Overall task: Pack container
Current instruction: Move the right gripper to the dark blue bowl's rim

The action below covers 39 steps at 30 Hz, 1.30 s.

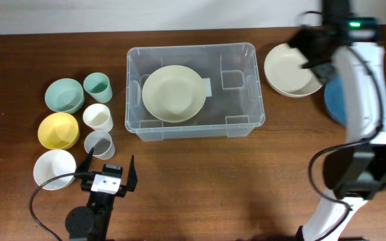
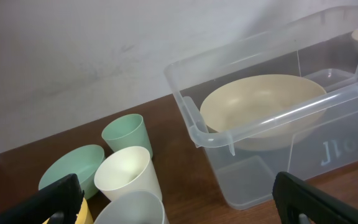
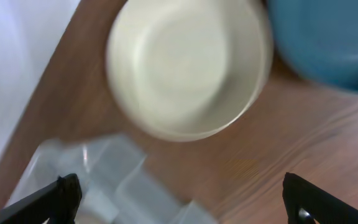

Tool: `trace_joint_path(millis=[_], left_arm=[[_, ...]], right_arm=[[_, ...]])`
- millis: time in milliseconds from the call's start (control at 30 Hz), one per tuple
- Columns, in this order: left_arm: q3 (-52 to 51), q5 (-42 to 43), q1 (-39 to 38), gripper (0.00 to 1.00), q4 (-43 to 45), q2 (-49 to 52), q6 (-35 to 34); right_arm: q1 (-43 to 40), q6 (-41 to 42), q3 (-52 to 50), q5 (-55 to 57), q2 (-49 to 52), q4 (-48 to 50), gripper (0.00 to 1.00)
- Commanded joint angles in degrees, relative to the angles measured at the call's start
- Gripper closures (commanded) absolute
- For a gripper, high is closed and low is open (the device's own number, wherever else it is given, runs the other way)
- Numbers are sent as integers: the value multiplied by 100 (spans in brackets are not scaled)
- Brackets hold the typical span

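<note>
The container [image 1: 191, 47] stands at the middle of the table towards the far side. One cream plate [image 1: 174, 93] lies flat in its left half.

The main risk, as a judgement, is at its right wall. The second cream plate [image 1: 290, 69] lies just right of it, close beside a blue plate [image 1: 334, 100]. A pinch on that shallow rim could slip, or it could nudge the blue plate. A low carry could also clip the container's thick rim.

The right gripper [image 1: 311, 52] hovers over this plate with its jaws spread wide, holding nothing. The left gripper [image 1: 109, 167] is at the near left by the cups, also spread and empty.

The container opens upward, and its long axis runs left to right.
</note>
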Motion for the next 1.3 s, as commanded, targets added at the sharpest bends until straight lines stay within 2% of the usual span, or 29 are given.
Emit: trace_joint_path(millis=[0,200,367,500,600,733,933,1000,1100,1267], left_arm=[[-31,42,22,0,-7,-37,44],[-33,42,24,0,-7,-39,44],[-31,42,24,0,-7,-39,44],[-33,42,22,0,-9,-39,46],[-31,42,22,0,-7,-37,44],[-31,42,24,0,-7,-39,46],[-33,42,24,0,-7,-39,44],[-31,42,24,0,-7,-39,46],[-33,42,22,0,-7,-39,44],[-33,42,22,0,-9,-39,44]], right_arm=[[-284,83,-442,-601,-17,175,1],[-509,118,-992,-479,146,313,1],[-678,197,-1003,-358,146,461,1],[-949,199,-1005,72,146,197,1],[-1386,197,-1008,417,146,-249,1],[-2131,92,-1023,175,146,-835,1],[-2839,-129,-1250,-96,144,-1064,1],[-2994,-142,-1384,-177,144,-973,1],[-3106,-664,-1661,-424,144,-404,1],[-3130,-824,-2070,-511,146,293,1]])
